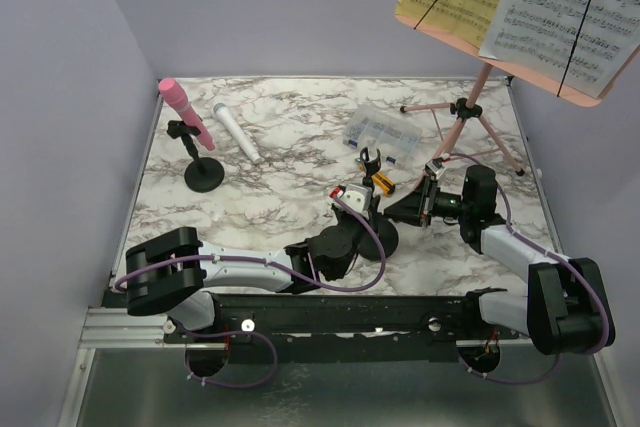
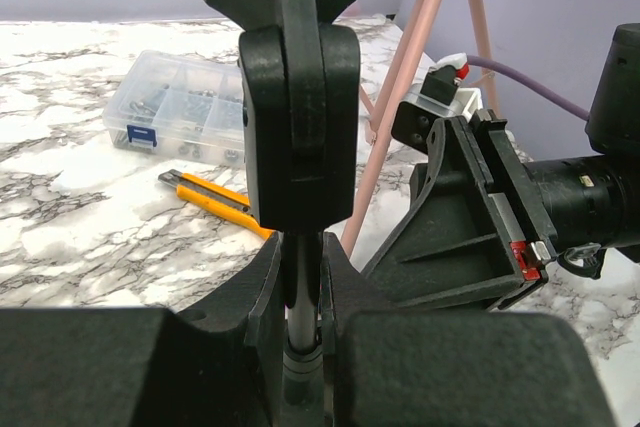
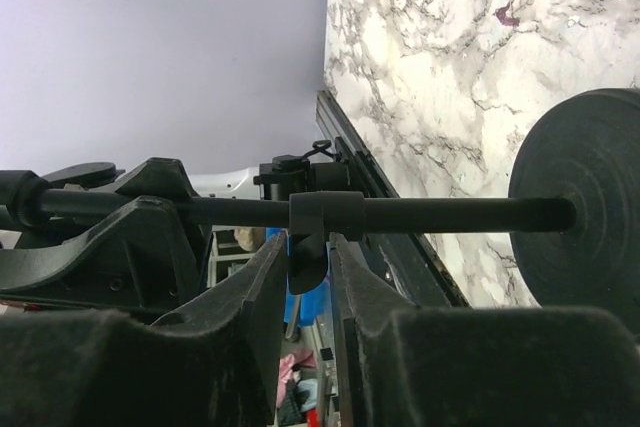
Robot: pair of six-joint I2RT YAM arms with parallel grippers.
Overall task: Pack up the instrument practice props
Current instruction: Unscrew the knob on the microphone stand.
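Over the table [image 1: 290,142], left end effector [image 2: 303,292] pinches half-hidden mic holder [image 3: 590,207], right end effector open around its knob.

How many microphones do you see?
2. The pink microphone sits tilted in its black holder at far left; the white microphone lies flat on the table beside it. No others visible.

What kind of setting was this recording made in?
Probably a robot test booth, not a real music room: plain lavender walls close in a marble-pattern tabletop, left arm and right arm are bolted to a rail, and the music rack looks staged.
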